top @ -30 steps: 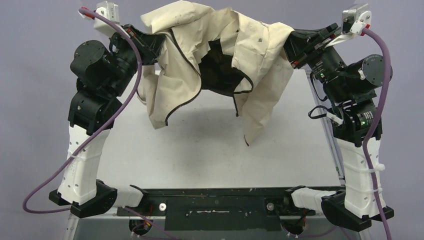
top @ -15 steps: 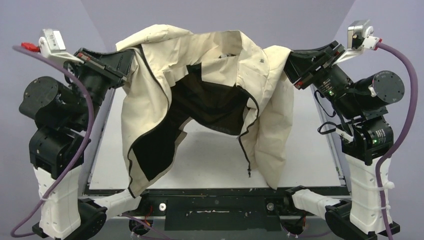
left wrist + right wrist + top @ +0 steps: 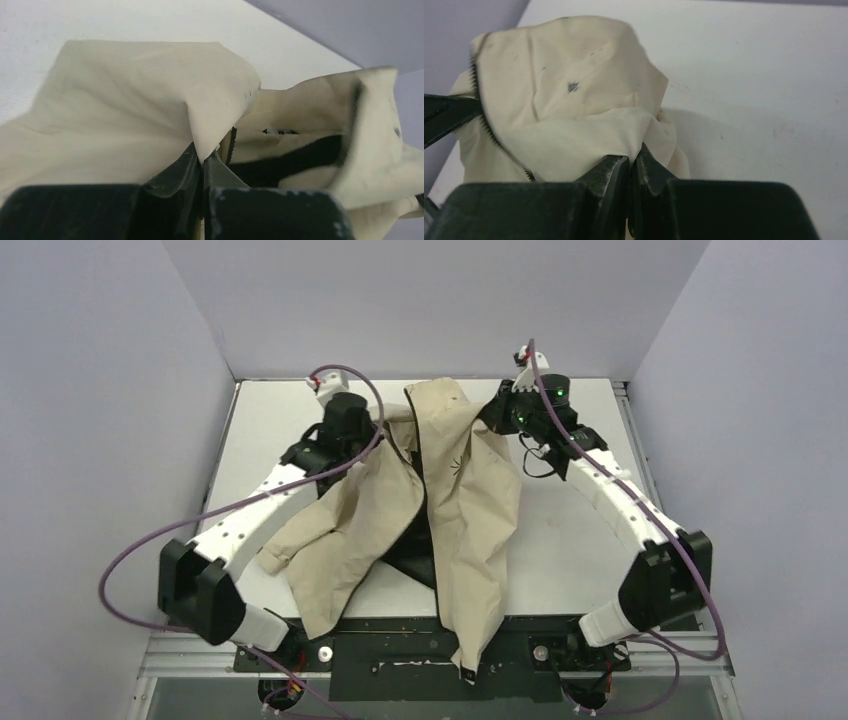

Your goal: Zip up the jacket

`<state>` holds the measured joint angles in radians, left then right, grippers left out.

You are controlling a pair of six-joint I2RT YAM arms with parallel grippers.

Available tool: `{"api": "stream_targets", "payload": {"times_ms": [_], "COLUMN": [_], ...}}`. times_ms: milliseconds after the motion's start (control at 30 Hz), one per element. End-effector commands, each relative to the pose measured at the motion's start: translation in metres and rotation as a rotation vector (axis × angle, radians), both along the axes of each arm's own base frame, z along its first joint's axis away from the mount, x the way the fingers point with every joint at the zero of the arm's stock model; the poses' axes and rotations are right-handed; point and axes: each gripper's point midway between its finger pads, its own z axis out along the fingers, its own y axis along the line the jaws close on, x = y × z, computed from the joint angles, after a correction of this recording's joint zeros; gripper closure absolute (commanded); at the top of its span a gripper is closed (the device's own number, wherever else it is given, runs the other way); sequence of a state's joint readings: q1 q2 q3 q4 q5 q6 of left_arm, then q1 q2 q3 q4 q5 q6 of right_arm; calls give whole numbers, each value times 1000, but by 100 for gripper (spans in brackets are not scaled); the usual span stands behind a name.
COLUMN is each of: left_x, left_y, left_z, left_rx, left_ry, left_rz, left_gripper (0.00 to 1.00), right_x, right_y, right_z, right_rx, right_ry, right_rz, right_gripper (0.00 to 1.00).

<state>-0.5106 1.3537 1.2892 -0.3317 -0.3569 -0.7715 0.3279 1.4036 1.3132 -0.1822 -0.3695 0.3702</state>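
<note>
Jacket (image 3: 465, 490) unzipped, far end held up and being lowered over worktop (image 3: 580, 530), rest trailing past near edge, left fingers (image 3: 186, 167) and right fingers (image 3: 610, 172) each clenched on a far fold; spreading step, next probably letting go and finding zipper (image 3: 489, 131) ends.

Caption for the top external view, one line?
Left tool and right tool pinch the far end of the open beige jacket, lowering it lengthwise over the table.
</note>
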Motion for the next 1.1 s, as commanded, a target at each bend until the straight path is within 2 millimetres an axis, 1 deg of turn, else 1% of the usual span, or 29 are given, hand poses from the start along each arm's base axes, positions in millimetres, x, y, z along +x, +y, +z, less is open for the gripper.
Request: {"api": "stream_targets", "payload": {"times_ms": [0,67,133,167,233,267,333,367,400,433,500,567,600,633,700,800,833,867,900,967,1067], "left_x": [42,58,73,81,95,99,99,98,94,90,77,57,43,29,-2,-49,-62,-74,-83,-96,-101], "left_y": [-33,-45,-43,-38,-25,-16,4,14,23,32,43,45,37,31,17,1,-2,-6,-6,-3,3], "left_z": [54,49,45,43,35,33,28,25,22,20,13,2,-12,-24,-55,-98,-108,-117,-124,-142,-162], "left_rx": [-103,-57,-14,1,31,42,62,74,84,93,117,152,158,163,189,251,259,262,263,278,299], "left_ry": [-217,-207,-201,-193,-163,-152,-131,-123,-114,-104,-75,-41,-9,19,95,170,183,191,199,223,258], "left_rz": [71,72,96,105,110,107,102,95,87,74,36,-30,-95,-147,-242,-332,-355,-373,-379,-374,-366], "left_gripper": [100,100,100,99,75,60,32,24,17,14,12,12,12,12,12,12,12,12,12,12,12], "right_x": [51,65,75,79,81,79,69,64,57,49,31,9,-4,-18,-47,-94,-109,-119,-128,-136,-136], "right_y": [-7,-7,-9,-12,-19,-23,-33,-39,-44,-50,-58,-61,-60,-57,-47,-33,-29,-23,-20,-14,-5], "right_z": [26,21,21,21,28,26,29,29,27,24,16,6,-1,-9,-29,-70,-89,-98,-109,-130,-154], "right_rx": [18,11,-10,-26,-59,-84,-130,-152,-172,-190,-210,-198,-182,-164,-118,-88,-89,-80,-71,-42,-4], "right_ry": [-196,-195,-193,-190,-198,-188,-179,-169,-154,-133,-89,-22,22,70,167,306,349,369,388,429,465], "right_rz": [-94,-113,-135,-146,-173,-181,-195,-208,-215,-225,-234,-224,-211,-188,-129,-99,-91,-81,-72,-54,-37], "right_gripper": [100,99,94,88,68,58,46,42,38,35,29,28,27,25,20,13,11,10,9,8,8]}}
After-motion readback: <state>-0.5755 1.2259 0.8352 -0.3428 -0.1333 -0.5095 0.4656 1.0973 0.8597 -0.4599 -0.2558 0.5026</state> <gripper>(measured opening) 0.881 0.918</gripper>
